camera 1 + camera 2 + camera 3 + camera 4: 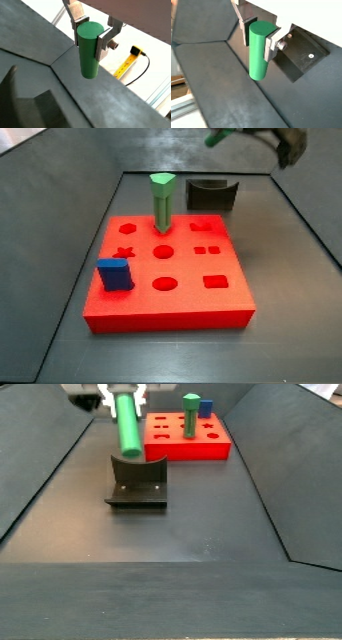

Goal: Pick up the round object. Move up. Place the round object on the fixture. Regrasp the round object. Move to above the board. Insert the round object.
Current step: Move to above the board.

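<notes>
Gripper [91, 31]: one, above the fixture
Round pegs [127, 426]: one, in the gripper
Fixtures [138, 482]: one
Boards [167, 278]: one, nine holes
Angular-top pegs [162, 203]: one
Blue blocks [115, 274]: one

You see the gripper [93, 31] with flat silver plate fingers [105, 41] in both wrist views; a round screw head sits on one plate's outer face; dark pads line the inner faces; pale body above.
</notes>
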